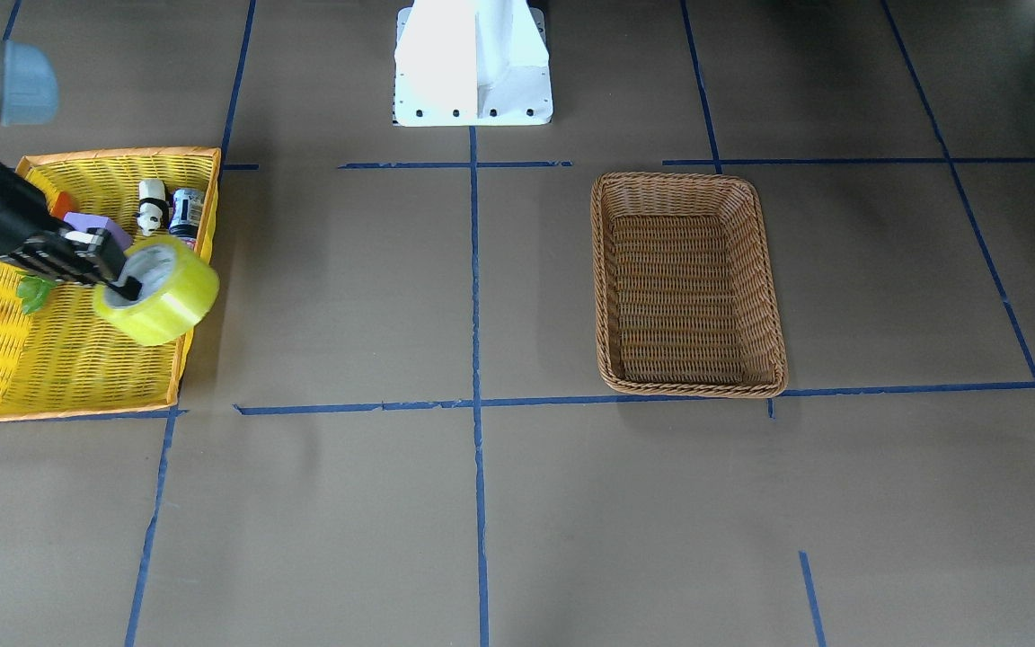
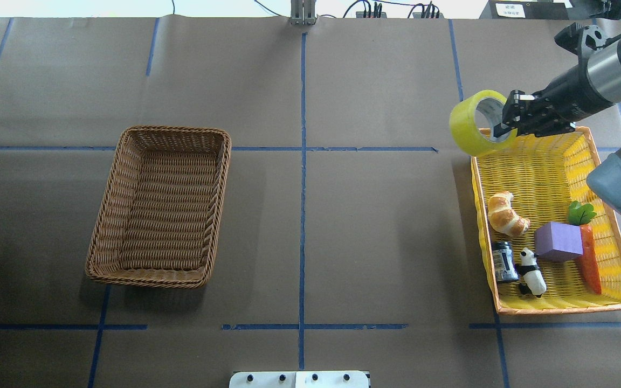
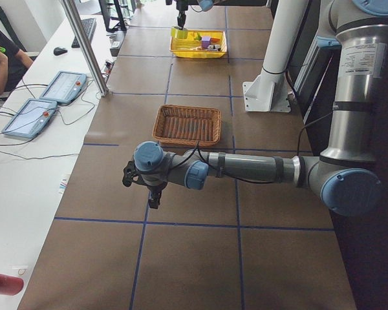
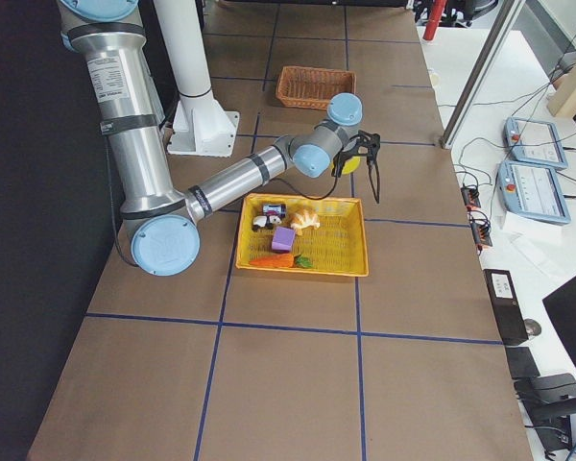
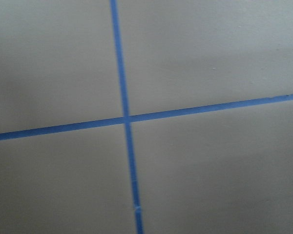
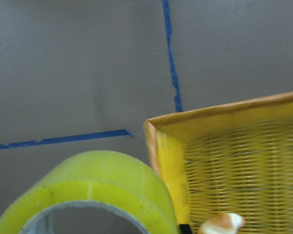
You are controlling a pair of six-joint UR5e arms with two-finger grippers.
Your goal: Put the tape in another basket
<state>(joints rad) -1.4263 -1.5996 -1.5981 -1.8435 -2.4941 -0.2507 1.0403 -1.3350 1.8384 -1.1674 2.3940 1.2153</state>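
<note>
The yellow tape (image 2: 471,129) hangs tilted in my right gripper (image 2: 499,132), above the far left corner of the yellow tray (image 2: 558,310). The gripper is shut on the roll's wall, with one finger inside the whitish core. The tape also shows in the front view (image 1: 163,301) and fills the bottom of the right wrist view (image 6: 88,190). The brown wicker basket (image 2: 176,130) stands empty on the left half of the table, far from the tape. My left gripper (image 3: 153,194) shows only in the left side view, low over bare table; it is open.
The yellow tray holds a croissant (image 2: 504,213), a purple block (image 2: 558,241), a carrot (image 2: 590,258), a panda figure (image 2: 531,264) and a small can (image 2: 503,261). Blue tape lines cross the brown table. The white robot base (image 1: 473,63) stands at mid-table edge.
</note>
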